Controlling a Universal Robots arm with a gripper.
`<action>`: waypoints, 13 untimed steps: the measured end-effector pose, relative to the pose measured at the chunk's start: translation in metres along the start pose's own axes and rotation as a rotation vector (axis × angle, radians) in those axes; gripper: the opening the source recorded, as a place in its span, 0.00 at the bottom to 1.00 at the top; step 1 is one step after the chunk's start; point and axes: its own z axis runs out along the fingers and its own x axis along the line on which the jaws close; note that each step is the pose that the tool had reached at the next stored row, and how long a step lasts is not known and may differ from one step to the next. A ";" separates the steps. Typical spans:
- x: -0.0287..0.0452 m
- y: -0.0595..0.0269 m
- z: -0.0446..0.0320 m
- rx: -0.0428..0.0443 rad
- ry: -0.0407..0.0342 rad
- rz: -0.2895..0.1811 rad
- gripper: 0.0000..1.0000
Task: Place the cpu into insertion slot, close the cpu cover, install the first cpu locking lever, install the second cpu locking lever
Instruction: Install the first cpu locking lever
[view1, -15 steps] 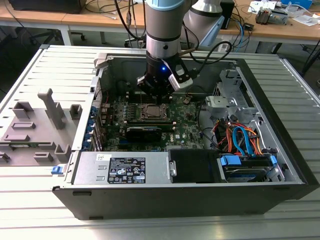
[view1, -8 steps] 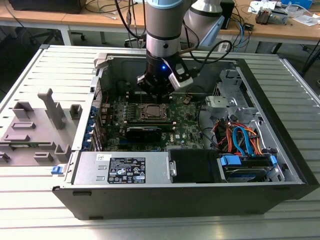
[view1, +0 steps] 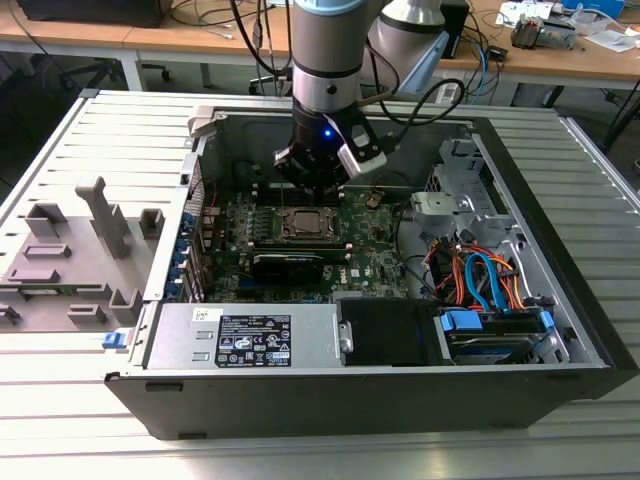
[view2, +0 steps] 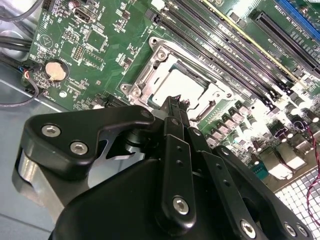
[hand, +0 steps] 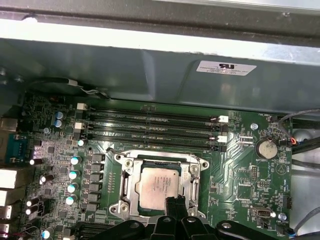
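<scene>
Gripper (view2: 175, 106), foreground: I see its two black fingers drawn together to a closed tip, nothing visibly held, at the edge of the socket. The cpu (hand: 157, 187) sits in the socket on the motherboard (hand: 240, 185), framed by the lowered cpu cover (hand: 192, 180), inside the open computer case (view1: 300, 400).

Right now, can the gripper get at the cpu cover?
Likely yes. In the first wrist view the gripper hangs at the edge of the cpu cover, which lies flat around the cpu with nothing over it.
</scene>
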 end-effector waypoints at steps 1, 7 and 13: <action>0.0000 0.0000 -0.0002 -0.0002 0.0000 0.000 0.11; 0.0000 0.0000 -0.0009 -0.0032 -0.0002 0.000 0.11; 0.0000 0.0001 -0.0022 -0.0070 -0.0006 0.000 0.11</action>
